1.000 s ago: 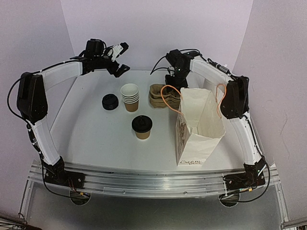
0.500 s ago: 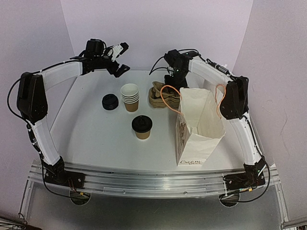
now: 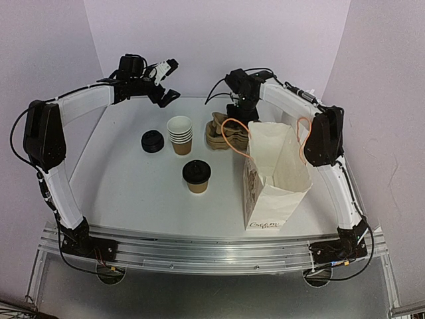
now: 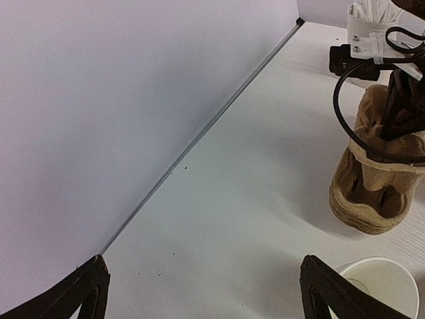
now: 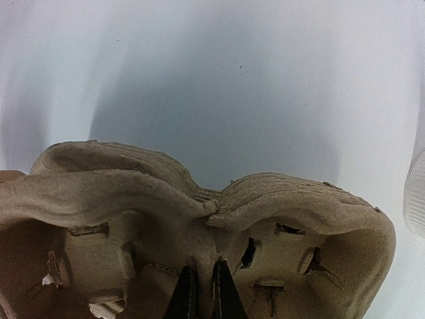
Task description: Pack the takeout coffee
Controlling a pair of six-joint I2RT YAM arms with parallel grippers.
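The takeout coffee, a brown cup under a black lid, stands mid-table, apart from both arms. My right gripper is at the back, over the stack of brown pulp cup carriers. In the right wrist view its fingers are shut on the thin centre ridge of the top carrier. My left gripper hovers high at the back left. Its jaws stand wide open over bare table with nothing between them.
An open white paper bag with orange handles stands right of the coffee. A stack of lidless cups and a pile of black lids sit left of the carriers. Lilac walls close the back and sides.
My right gripper has closed on the top carrier's centre ridge, and its wrist has shifted slightly left. The left arm has not moved.
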